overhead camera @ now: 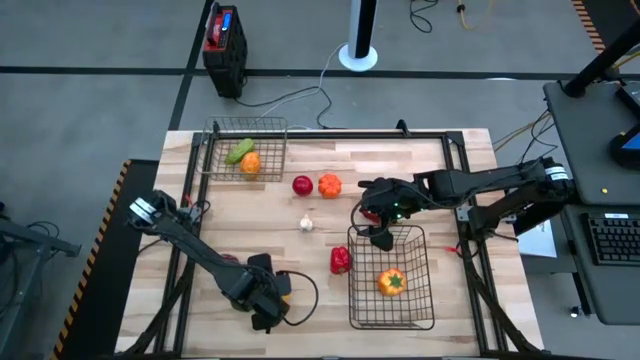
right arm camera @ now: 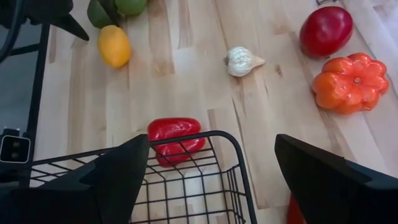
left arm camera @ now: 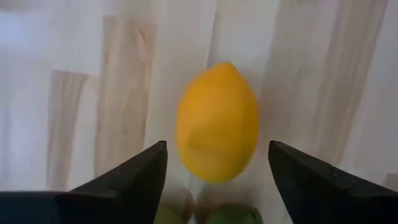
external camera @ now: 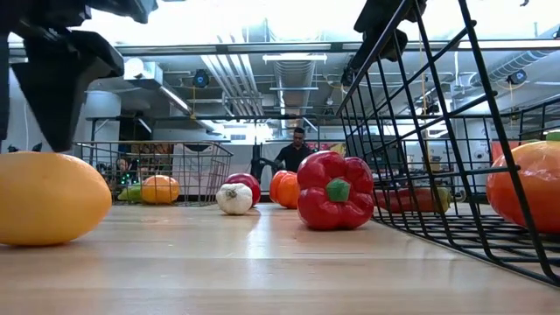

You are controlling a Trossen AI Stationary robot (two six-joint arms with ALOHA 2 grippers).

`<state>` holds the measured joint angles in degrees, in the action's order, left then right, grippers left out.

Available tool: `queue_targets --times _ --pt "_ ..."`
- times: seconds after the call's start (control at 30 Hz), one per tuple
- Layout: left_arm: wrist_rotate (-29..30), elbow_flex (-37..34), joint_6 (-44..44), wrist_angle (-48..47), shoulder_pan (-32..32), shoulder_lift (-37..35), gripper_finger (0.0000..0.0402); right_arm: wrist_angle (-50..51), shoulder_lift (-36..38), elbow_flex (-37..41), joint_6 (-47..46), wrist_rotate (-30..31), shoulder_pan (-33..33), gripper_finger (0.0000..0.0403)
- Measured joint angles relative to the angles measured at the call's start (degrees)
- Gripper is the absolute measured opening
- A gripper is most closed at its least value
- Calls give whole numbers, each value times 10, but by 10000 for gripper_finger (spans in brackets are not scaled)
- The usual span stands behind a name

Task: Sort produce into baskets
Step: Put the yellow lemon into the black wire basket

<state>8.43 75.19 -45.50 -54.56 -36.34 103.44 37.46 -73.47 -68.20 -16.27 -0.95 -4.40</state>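
1. Pale wooden worktop [overhead camera: 440, 170] carries toy produce and two black wire baskets.
2. The left tool [left arm camera: 217, 180] hangs over a yellow lemon [left arm camera: 217, 122] near the worktop's front left, its fingers apart on either side of the lemon and not touching it.
3. The right tool [right arm camera: 211, 168] hovers at the far rim of the larger basket [overhead camera: 392, 280], fingers spread wide, holding nothing.
4. That basket holds an orange pepper [overhead camera: 391, 282].
5. A red pepper [overhead camera: 340, 260] lies on the worktop just beside the basket's left wall.
6. A white garlic [overhead camera: 306, 224], a red tomato [overhead camera: 302, 185] and an orange pumpkin [overhead camera: 329, 185] sit near the middle.
7. The smaller basket [overhead camera: 268, 128] at the far left corner holds a green piece [overhead camera: 238, 152] and an orange fruit [overhead camera: 250, 163].
8. In the low view a person [external camera: 296, 150] shows in the room behind.
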Motion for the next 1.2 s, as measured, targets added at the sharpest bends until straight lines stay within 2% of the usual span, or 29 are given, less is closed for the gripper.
queue_targets --times 0.23,0.87,1.03,1.2 --pt "11 -9 16 26 0 5 305 0 0 1 4 0 0 341" --pt "16 -32 11 68 0 45 305 -3 0 14 2 1 -1 344" --pt "16 -62 -6 73 0 50 286 -3 0 14 0 1 -2 345" --pt "16 -62 19 74 1 48 243 -4 0 14 -6 2 -5 345"
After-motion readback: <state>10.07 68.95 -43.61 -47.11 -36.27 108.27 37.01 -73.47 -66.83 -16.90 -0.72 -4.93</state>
